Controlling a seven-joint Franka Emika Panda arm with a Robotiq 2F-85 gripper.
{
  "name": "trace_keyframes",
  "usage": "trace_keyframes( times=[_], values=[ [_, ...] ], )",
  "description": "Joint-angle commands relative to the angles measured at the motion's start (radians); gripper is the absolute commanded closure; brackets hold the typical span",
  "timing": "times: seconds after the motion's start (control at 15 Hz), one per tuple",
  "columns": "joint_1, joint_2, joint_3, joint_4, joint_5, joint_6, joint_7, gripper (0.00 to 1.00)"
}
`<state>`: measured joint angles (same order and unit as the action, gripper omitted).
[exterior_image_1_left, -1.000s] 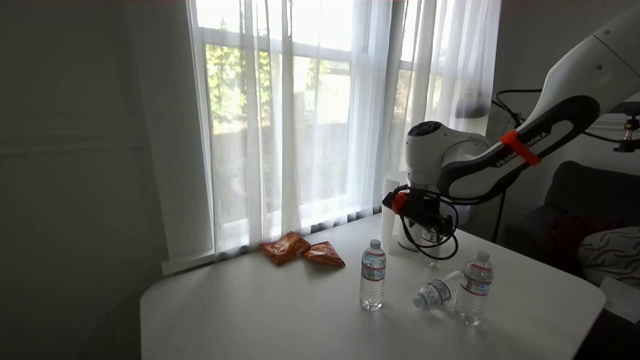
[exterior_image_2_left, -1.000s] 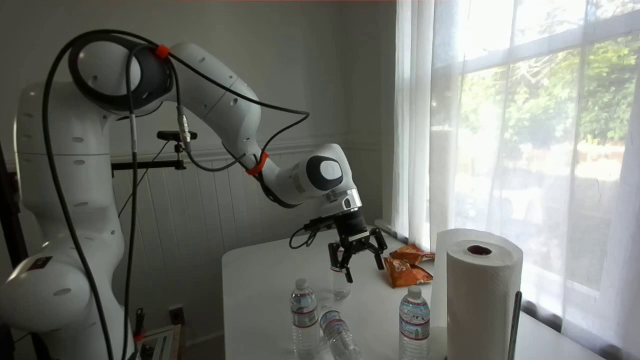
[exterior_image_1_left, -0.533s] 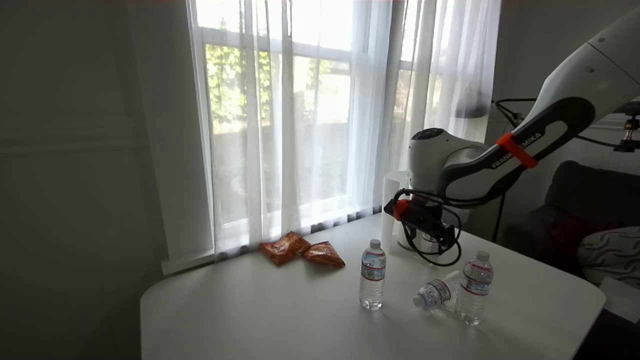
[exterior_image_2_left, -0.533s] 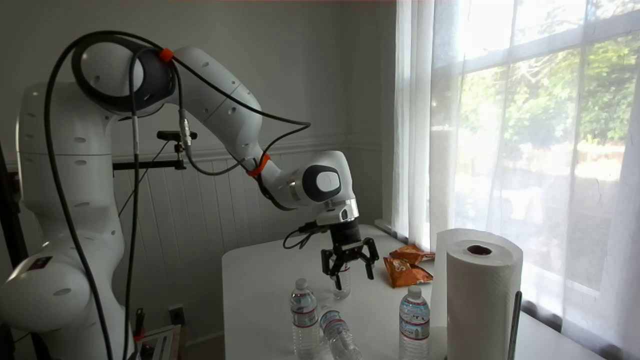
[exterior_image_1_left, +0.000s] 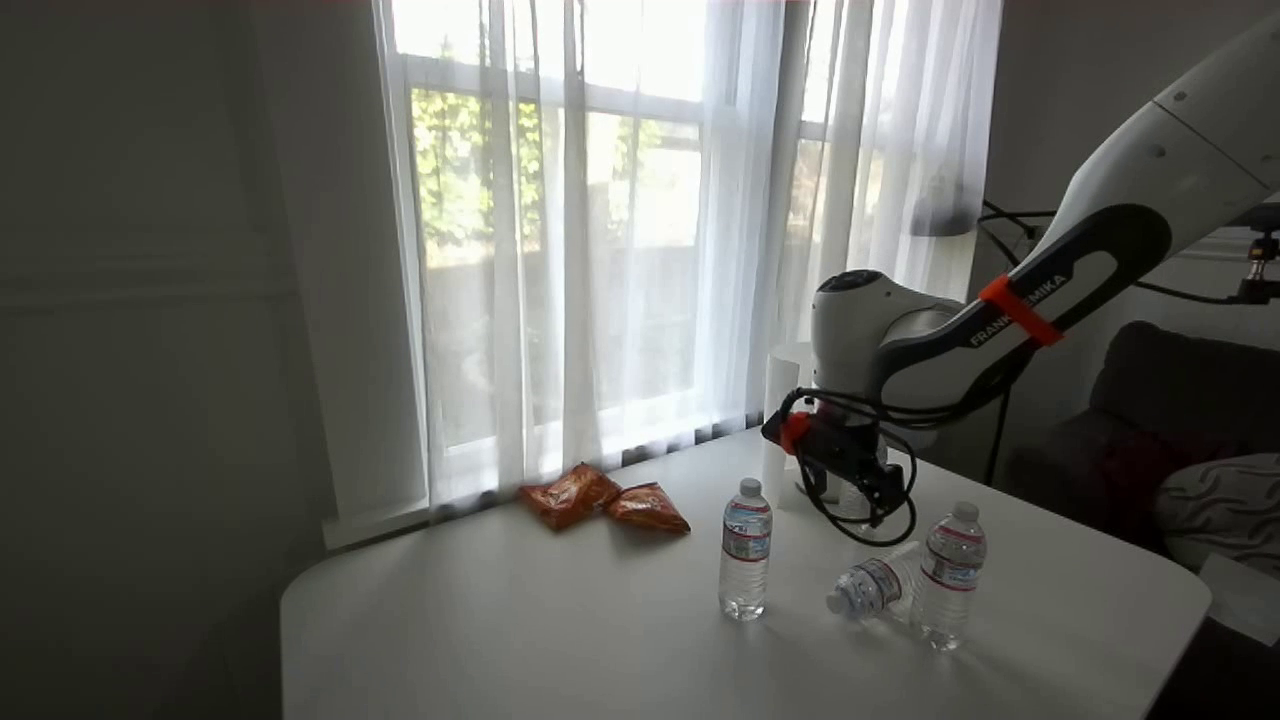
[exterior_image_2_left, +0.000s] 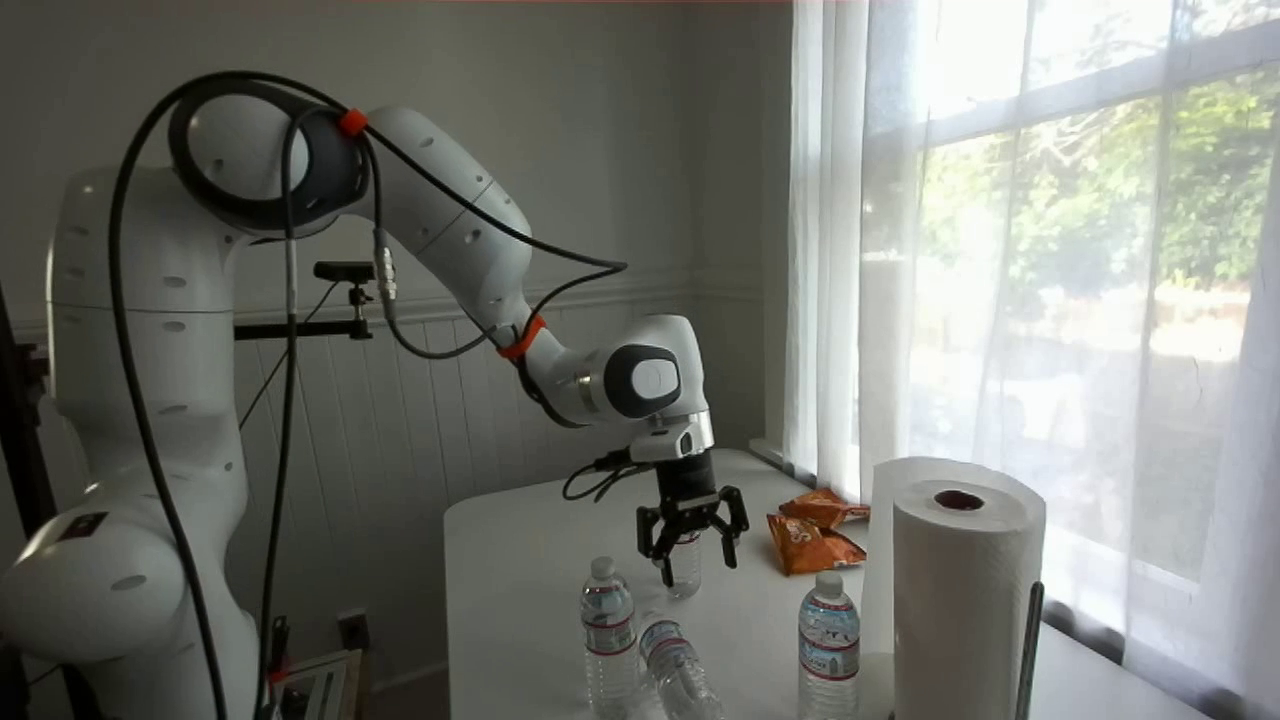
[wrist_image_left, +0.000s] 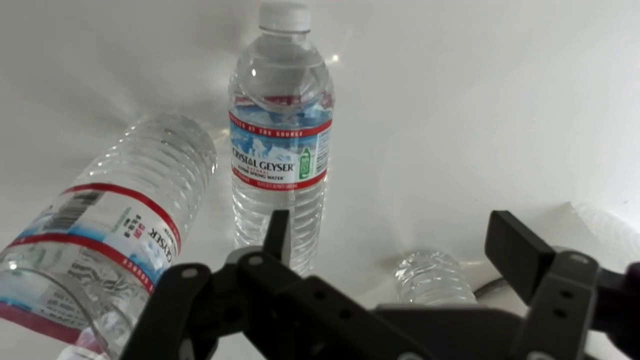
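My black gripper (exterior_image_2_left: 700, 570) points down over the white table with its fingers spread wide. Right by it stands an upright water bottle (exterior_image_2_left: 687, 578), partly covered by the gripper. In the wrist view that bottle (wrist_image_left: 435, 280) appears between the two fingers, apart from both pads, its upper part hidden behind the palm. How deep it stands between them I cannot tell. Past one finger, in the same view, are a second upright bottle (wrist_image_left: 280, 155) with a red-and-blue label and, close beside it, a bottle lying on its side (wrist_image_left: 120, 215).
Another upright bottle (exterior_image_1_left: 746, 560) stands nearer the table's middle. Two orange snack bags (exterior_image_1_left: 570, 495) lie by the curtained window. A paper towel roll (exterior_image_2_left: 965, 600) on its holder stands near the window side of the white table (exterior_image_1_left: 450, 640). A loop of cable hangs from the wrist.
My gripper has come down and swung to a more vertical pose, shifting a little left in the view with the towel roll in front. The bottles and bags have stayed put.
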<state>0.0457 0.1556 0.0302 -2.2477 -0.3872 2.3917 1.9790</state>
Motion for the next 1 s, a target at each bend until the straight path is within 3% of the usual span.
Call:
trace_keyframes(
  times=[0.0,0.4,0.93],
  values=[
    [0.013,0.025,-0.005,-0.020,0.093,0.073,-0.052,0.00],
    [0.023,0.089,-0.008,-0.022,0.210,0.106,-0.136,0.00],
    [0.032,0.131,-0.022,-0.017,0.256,0.086,-0.168,0.00]
  ],
)
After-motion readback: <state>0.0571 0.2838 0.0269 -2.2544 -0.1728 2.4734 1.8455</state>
